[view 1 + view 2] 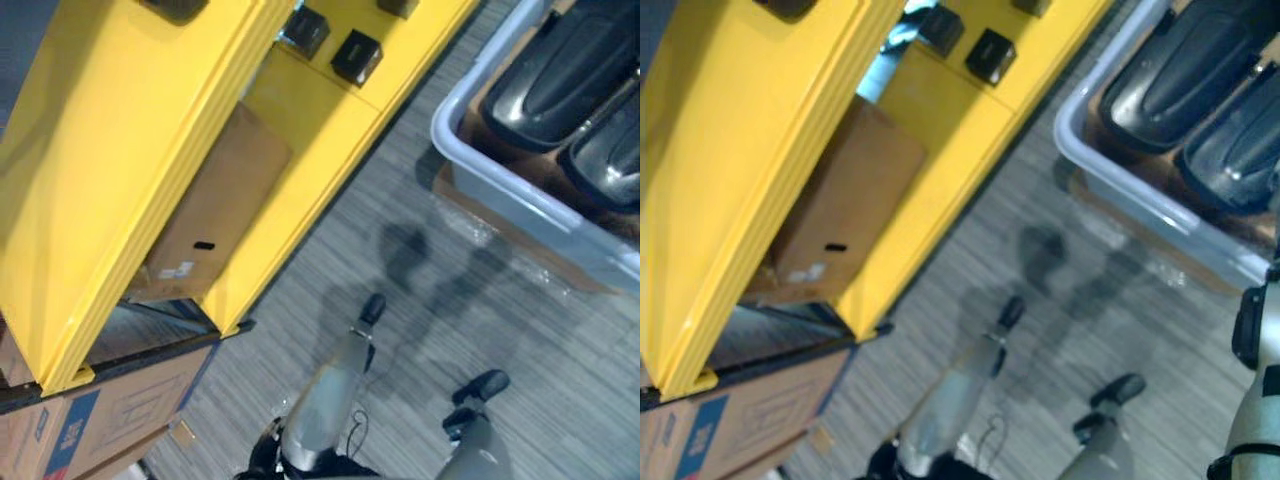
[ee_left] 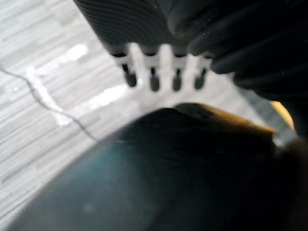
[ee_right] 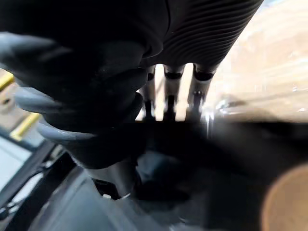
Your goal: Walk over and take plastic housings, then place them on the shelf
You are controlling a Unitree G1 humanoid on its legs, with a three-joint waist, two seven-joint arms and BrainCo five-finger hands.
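Black plastic housings in grey bin beside yellow shelf; left hand open, right hand closing

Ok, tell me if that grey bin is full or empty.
Not empty: two dark plastic housings lie side by side in the grey bin.

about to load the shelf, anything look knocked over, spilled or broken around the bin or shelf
Nothing stands out. The black housings lie side by side inside the grey bin, the cardboard box lies flat on the yellow shelf, and the small black boxes sit apart on the same level.
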